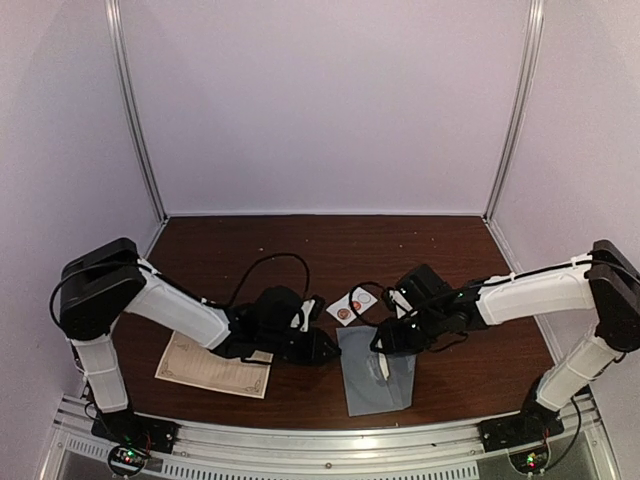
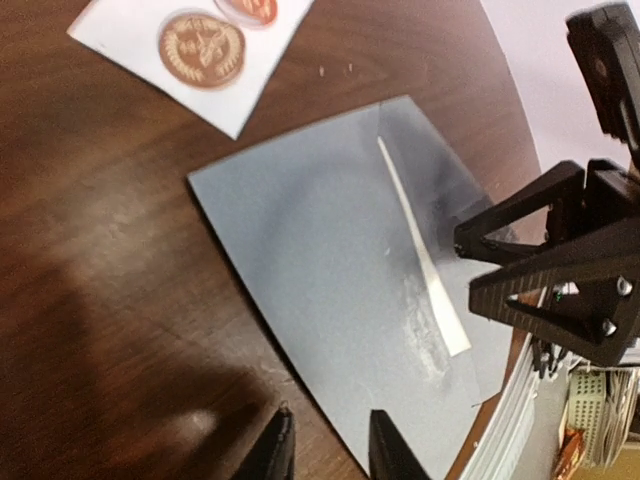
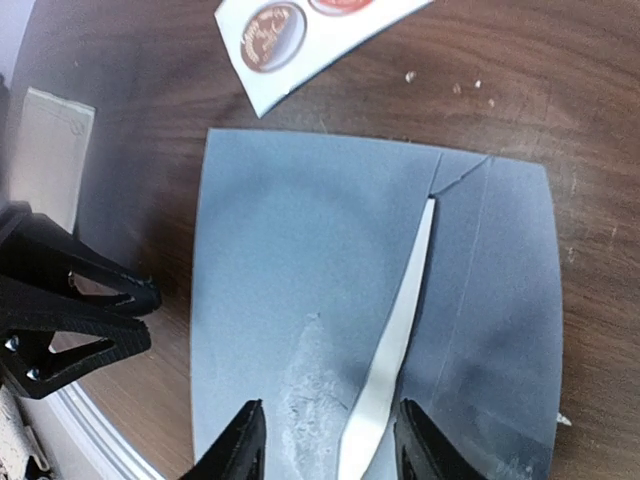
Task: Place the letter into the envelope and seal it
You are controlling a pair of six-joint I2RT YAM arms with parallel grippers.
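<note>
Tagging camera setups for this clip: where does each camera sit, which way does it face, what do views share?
Top external: above, behind the bases, looking down at the table; the left arm and right arm show.
Left wrist: on the left arm, facing down onto the envelope; left gripper at bottom.
Right wrist: on the right arm, facing down onto it; right gripper at bottom.
Shared: wrist views both show envelope, sticker card, and the other gripper.

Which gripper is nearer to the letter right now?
Left. The left gripper hangs between the letter and the envelope, at the envelope's left edge. The right gripper is farther off, above the envelope, on the side away from the letter.
</note>
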